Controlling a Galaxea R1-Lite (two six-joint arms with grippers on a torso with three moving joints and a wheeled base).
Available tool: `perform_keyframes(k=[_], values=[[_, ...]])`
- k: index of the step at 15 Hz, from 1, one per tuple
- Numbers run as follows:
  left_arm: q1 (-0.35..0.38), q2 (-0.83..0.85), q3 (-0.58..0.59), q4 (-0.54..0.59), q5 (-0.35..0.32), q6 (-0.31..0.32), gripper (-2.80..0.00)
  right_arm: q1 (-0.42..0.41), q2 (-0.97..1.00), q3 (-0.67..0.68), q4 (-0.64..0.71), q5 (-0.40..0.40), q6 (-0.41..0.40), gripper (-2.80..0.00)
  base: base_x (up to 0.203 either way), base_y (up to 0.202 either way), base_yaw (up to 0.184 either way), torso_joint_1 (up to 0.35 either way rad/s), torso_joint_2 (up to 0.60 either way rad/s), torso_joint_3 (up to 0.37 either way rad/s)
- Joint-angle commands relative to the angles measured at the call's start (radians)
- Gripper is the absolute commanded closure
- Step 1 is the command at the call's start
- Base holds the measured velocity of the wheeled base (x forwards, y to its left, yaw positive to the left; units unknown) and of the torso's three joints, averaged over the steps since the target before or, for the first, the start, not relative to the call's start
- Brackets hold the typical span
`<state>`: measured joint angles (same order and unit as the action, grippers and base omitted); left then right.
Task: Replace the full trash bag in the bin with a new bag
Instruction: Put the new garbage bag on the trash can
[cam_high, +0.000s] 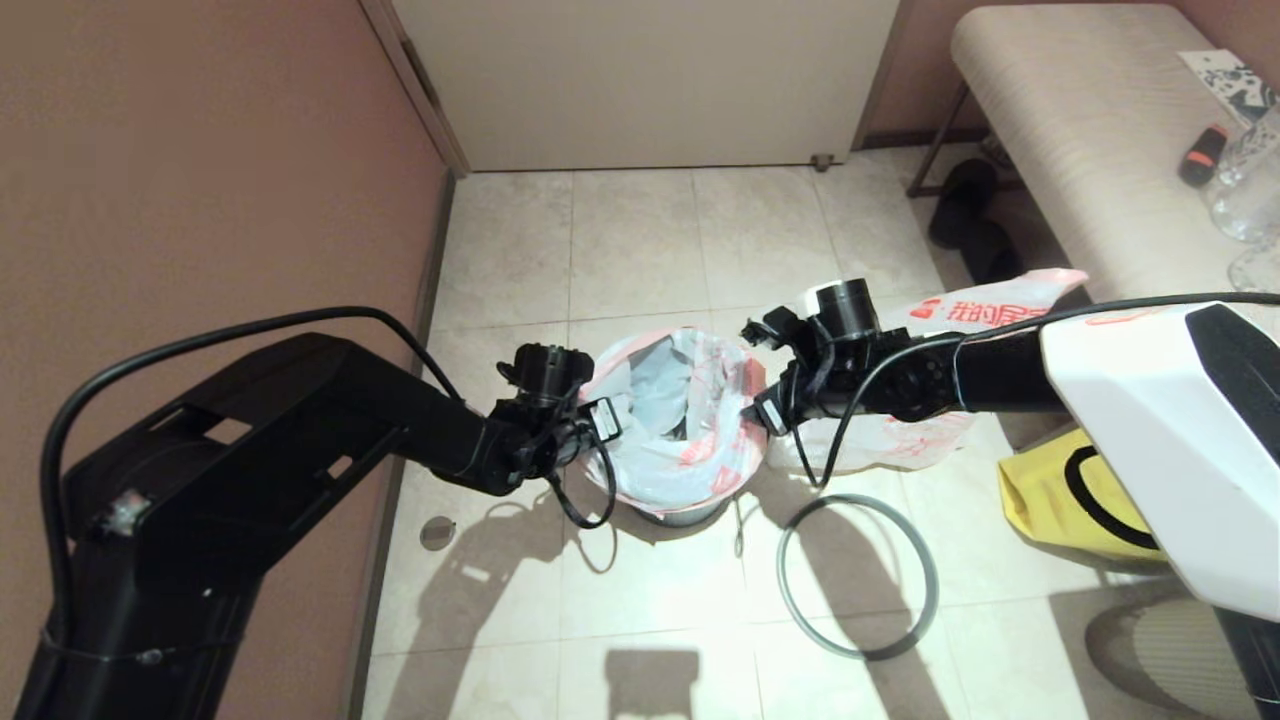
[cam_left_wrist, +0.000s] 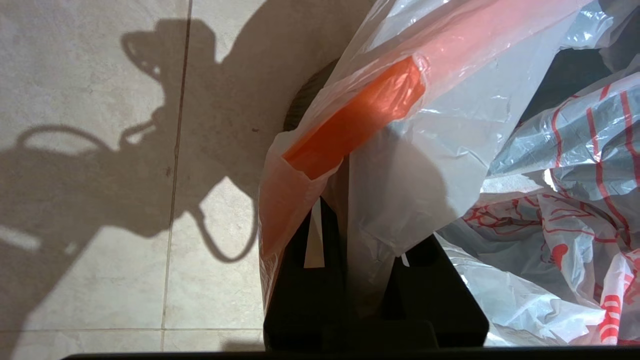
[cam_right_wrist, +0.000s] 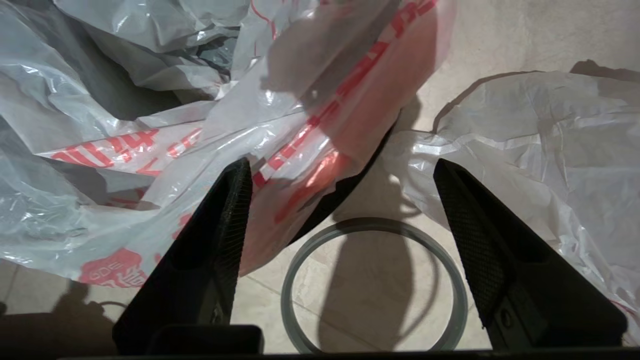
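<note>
I have the bin (cam_high: 690, 512) on the tiled floor (cam_high: 640, 250), between my two arms, and almost all of it is hidden: the new bag (cam_high: 672, 420) lines it and drapes over its rim, so only a dark sliver of its base shows from the head camera. Inside the bag I see crinkled white film with red print, nothing else that I can make out.

My left gripper (cam_left_wrist: 357, 235) sits at the bin's left rim, its fingers (cam_left_wrist: 310, 280) pinched together on the bag's pink-red edge band. My right gripper (cam_right_wrist: 340, 210) is at the bin's right rim with its fingers (cam_right_wrist: 220, 235) spread wide and nothing between them; the bag's printed edge lies against the left-hand finger in that wrist view.

The full trash bag (cam_high: 985, 305) lies on the floor just right of the bin, largely covered by my right arm. The grey hoop (cam_high: 858, 575) lies flat on the tiles in front of it, apart from the bin. A yellow fabric bag (cam_high: 1050, 500) sits farther right, partly cut off by my arm's white shell.
</note>
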<state>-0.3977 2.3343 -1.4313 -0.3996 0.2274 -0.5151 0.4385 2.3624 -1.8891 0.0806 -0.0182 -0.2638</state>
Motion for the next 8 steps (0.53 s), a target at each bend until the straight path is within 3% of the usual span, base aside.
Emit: perform_keyframes(k=[1, 5, 7, 8], values=[[0.0, 0.006, 0.0, -0.002, 0.001, -0.003, 0.0, 0.007, 0.009, -0.004, 0.001, 0.0, 0.001, -2.8, 0.0, 0.0, 0.0, 0.0, 0.0, 0.0], [0.0, 0.007, 0.0, -0.002, 0.001, -0.003, 0.0, 0.021, 0.019, -0.008, 0.001, 0.0, 0.017, -2.8, 0.0, 0.0, 0.0, 0.0, 0.0, 0.0], [0.0, 0.007, 0.0, -0.004, 0.001, -0.003, 0.0, 0.026, 0.037, -0.024, 0.001, 0.0, 0.025, 0.0, 0.0, 0.0, 0.0, 0.0, 0.0, 0.0], [0.0, 0.007, 0.0, -0.004, 0.001, -0.003, 0.0, 0.026, 0.05, -0.034, 0.002, 0.0, 0.032, 0.0, 0.0, 0.0, 0.0, 0.0, 0.0, 0.0]])
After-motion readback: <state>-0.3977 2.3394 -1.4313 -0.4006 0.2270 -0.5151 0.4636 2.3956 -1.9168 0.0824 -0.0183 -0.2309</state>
